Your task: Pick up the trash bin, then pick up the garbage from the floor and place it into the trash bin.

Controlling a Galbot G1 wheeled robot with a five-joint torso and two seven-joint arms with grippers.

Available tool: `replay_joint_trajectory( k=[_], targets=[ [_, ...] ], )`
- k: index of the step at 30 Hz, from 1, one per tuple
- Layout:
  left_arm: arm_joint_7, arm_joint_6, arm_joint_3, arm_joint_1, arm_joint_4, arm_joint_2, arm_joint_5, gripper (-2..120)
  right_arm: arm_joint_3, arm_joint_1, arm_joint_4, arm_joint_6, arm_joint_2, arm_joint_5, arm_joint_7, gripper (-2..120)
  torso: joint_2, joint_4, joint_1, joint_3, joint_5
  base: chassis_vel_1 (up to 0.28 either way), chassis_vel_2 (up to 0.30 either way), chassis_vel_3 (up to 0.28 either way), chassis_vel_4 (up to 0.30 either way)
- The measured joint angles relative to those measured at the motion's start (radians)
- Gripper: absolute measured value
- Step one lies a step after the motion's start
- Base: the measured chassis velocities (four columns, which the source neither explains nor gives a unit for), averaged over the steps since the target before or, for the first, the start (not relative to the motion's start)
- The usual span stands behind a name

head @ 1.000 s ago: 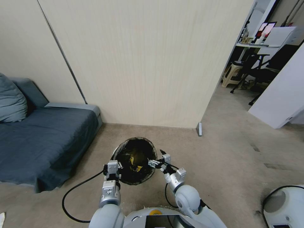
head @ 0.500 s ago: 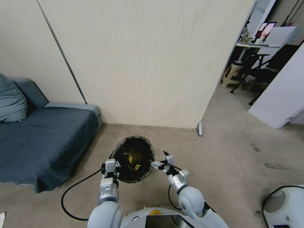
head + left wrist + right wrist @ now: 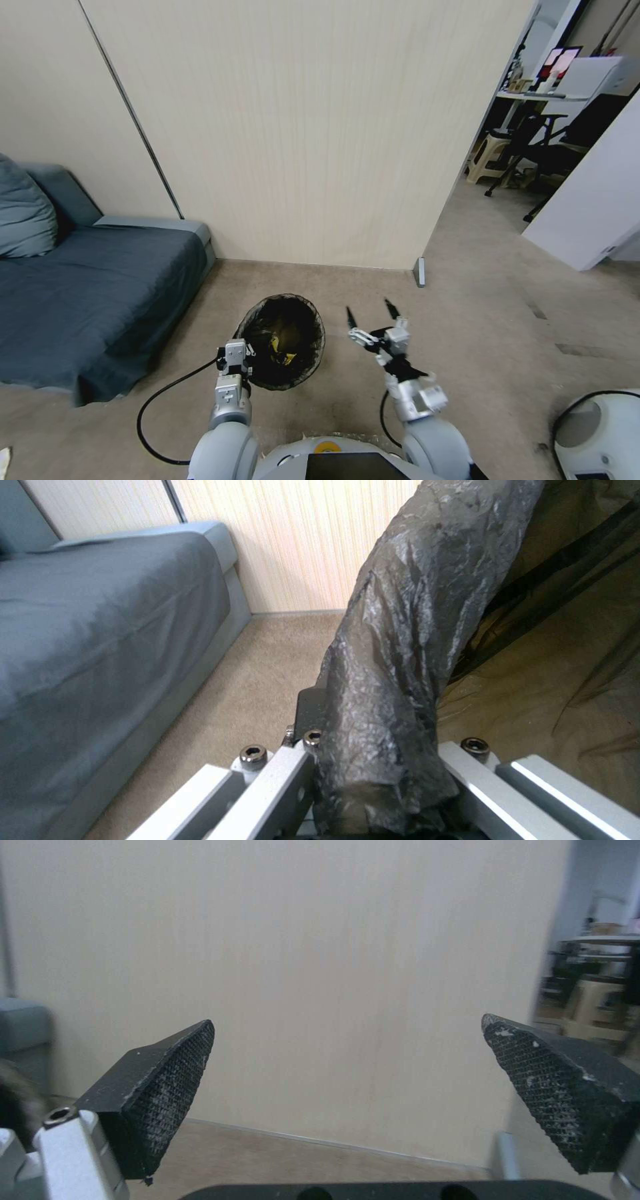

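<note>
The trash bin (image 3: 303, 363), lined with a black bag, is held up off the floor just ahead of me. My left gripper (image 3: 233, 352) is shut on its near-left rim. In the left wrist view the bag-covered rim (image 3: 400, 645) runs between the fingers of the left gripper (image 3: 380, 765). A yellow scrap of garbage (image 3: 275, 344) lies inside the bin. My right gripper (image 3: 369, 312) is open to the right of the bin, apart from it, fingers pointing at the wall. In the right wrist view nothing sits between the spread pads of the right gripper (image 3: 353, 1090).
A dark grey sofa (image 3: 87, 300) stands to the left and a pale panelled wall (image 3: 300, 133) straight ahead. A black cable (image 3: 160, 407) loops on the floor by my left arm. A grey doorstop (image 3: 419, 272) marks the wall's corner. A white rounded machine (image 3: 600, 433) is at the lower right.
My right gripper has come away from the bin's right rim, swung right and forward, and now stands wide open. The left gripper keeps its hold on the rim.
</note>
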Motion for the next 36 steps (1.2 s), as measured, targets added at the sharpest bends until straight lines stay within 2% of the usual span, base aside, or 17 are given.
replay_joint_trajectory(
  k=[3,9,20,28,36],
  targets=[
    [0.001,-0.014,-0.002,0.004,0.006,-0.003,0.006,1,0.009,-0.018,-0.054,0.063,0.052,-0.035,0.005,100,0.000,0.0000,0.000,0.000,0.0000,0.000,0.000,0.000,0.000],
    [0.000,-0.027,0.001,0.015,0.016,-0.006,0.010,1,0.004,-0.041,-0.091,0.110,0.095,-0.056,0.008,100,0.000,0.0000,0.000,0.000,-0.0001,0.000,0.000,0.000,0.000],
    [0.003,-0.030,0.005,0.032,0.003,-0.010,0.035,1,0.007,-0.009,-0.102,0.116,0.089,-0.023,-0.005,100,0.000,0.0000,0.000,0.000,-0.0001,0.000,0.000,0.000,0.000],
    [0.004,-0.034,0.013,0.046,-0.002,-0.013,0.048,1,0.004,0.021,-0.127,0.174,0.107,-0.024,-0.030,100,0.000,0.0000,0.000,0.000,0.0000,0.007,0.004,0.006,0.006],
    [0.007,-0.030,0.016,0.048,-0.011,-0.002,0.048,1,-0.002,0.030,-0.117,0.164,0.093,-0.011,-0.031,100,0.000,0.0000,0.000,0.000,0.0000,0.068,0.072,0.076,0.071]
  ],
)
